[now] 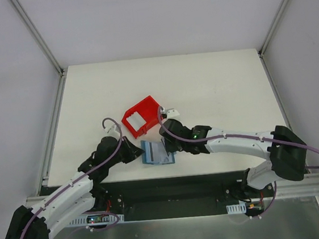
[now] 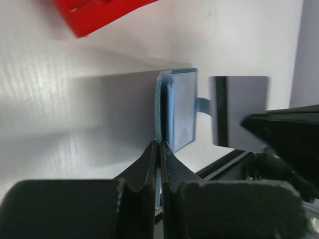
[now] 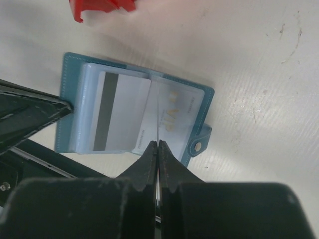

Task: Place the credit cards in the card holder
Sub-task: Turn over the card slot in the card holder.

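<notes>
The teal card holder (image 1: 157, 153) lies open on the table near the front edge. My left gripper (image 1: 135, 151) is shut on its left edge (image 2: 160, 114), fingers pressed together around the thin flap. My right gripper (image 1: 172, 145) is shut on a pale credit card (image 2: 241, 112), held upright over the holder's middle; in the right wrist view that card (image 3: 157, 114) shows only as a thin edge. Below it, a card with a dark stripe (image 3: 119, 112) lies on the left pockets and a VIP card (image 3: 182, 109) on the right half. The snap tab (image 3: 198, 146) sticks out at the right.
A red plastic bin (image 1: 141, 116) stands just behind the card holder, with pale cards inside. The table's front edge and the black base rail (image 1: 172, 186) run close below the holder. Metal frame posts (image 1: 43, 40) flank the table.
</notes>
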Available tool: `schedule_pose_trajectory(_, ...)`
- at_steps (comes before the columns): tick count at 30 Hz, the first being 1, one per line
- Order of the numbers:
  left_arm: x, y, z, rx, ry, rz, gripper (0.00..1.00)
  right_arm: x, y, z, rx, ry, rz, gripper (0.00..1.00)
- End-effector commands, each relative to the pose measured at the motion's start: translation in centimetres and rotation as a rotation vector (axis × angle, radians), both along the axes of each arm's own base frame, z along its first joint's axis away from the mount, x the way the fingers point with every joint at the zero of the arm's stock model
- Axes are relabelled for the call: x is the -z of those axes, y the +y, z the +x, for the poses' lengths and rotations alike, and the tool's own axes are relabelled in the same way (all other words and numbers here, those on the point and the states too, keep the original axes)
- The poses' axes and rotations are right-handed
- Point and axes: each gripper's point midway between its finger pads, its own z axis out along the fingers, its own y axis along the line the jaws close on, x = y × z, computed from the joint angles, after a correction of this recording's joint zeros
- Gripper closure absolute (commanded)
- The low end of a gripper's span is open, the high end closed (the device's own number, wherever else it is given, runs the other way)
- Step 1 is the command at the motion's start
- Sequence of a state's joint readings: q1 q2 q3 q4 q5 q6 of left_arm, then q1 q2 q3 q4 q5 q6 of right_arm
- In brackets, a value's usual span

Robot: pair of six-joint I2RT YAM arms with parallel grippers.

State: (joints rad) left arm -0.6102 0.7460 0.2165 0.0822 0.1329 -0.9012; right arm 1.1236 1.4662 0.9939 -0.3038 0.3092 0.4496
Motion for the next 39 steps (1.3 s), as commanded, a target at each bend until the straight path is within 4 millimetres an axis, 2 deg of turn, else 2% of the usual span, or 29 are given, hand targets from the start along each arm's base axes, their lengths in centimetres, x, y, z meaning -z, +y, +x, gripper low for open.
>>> schedule_pose_trajectory(1, -3.2, -1.5, 0.0, 0.071, -0.034, -0.037, 1.00, -0.8, -0.6, 0.7, 0.047, -0.022, 0.042, 1.00)
schedule_pose_trajectory(2, -3.0, -1.5, 0.1, 0.066, -0.026, -0.036, 1.00, -1.1, -0.8, 0.7, 0.056, -0.027, 0.049, 1.00)
schedule_pose_trajectory(5, -4.9, -2.2, -0.1, 0.092, -0.032, -0.064, 1.00, -1.5, -1.5, 0.8, 0.073, -0.043, 0.062, 1.00)
schedule_pose_trajectory(8, -3.0, -0.8, 0.1, 0.045, 0.008, 0.037, 1.00, -1.6, -2.2, 1.0, 0.097, -0.054, 0.062, 1.00)
schedule_pose_trajectory(11, -0.6, -0.2, -0.5, 0.018, 0.073, 0.066, 1.00, -1.2, -2.3, 0.9, 0.094, -0.039, 0.059, 1.00)
schedule_pose_trajectory(12, -0.6, -0.4, -0.6, 0.029, 0.075, 0.059, 1.00, -1.2, -2.3, 0.8, 0.093, -0.036, 0.063, 0.99)
schedule_pose_trajectory(16, -3.2, -1.3, -0.2, 0.051, 0.014, 0.011, 1.00, -0.8, -1.8, 0.8, 0.083, -0.021, 0.079, 0.99)
schedule_pose_trajectory(18, -3.7, -1.0, 0.2, 0.030, 0.012, 0.025, 1.00, 0.1, -1.6, 0.7, 0.079, 0.018, 0.059, 1.00)
schedule_pose_trajectory(25, -2.6, -1.3, -0.1, 0.029, 0.062, 0.054, 1.00, 2.1, 1.1, -0.5, 0.021, 0.122, 0.135, 1.00)
schedule_pose_trajectory(29, -3.6, -1.8, 0.1, 0.050, 0.027, 0.055, 1.00, 3.4, 3.1, -1.2, -0.007, 0.191, 0.182, 0.99)
schedule_pose_trajectory(32, -4.3, -2.9, 0.0, 0.099, 0.005, 0.066, 1.00, 4.4, 3.5, -1.6, -0.007, 0.233, 0.182, 1.00)
schedule_pose_trajectory(36, -4.9, -4.5, -0.2, 0.168, -0.026, 0.086, 1.00, 5.3, 2.4, -1.5, 0.031, 0.248, 0.166, 1.00)
schedule_pose_trajectory(39, -4.0, -4.9, -0.3, 0.180, -0.004, 0.113, 1.00, 5.9, 0.9, -1.2, 0.069, 0.246, 0.150, 1.00)
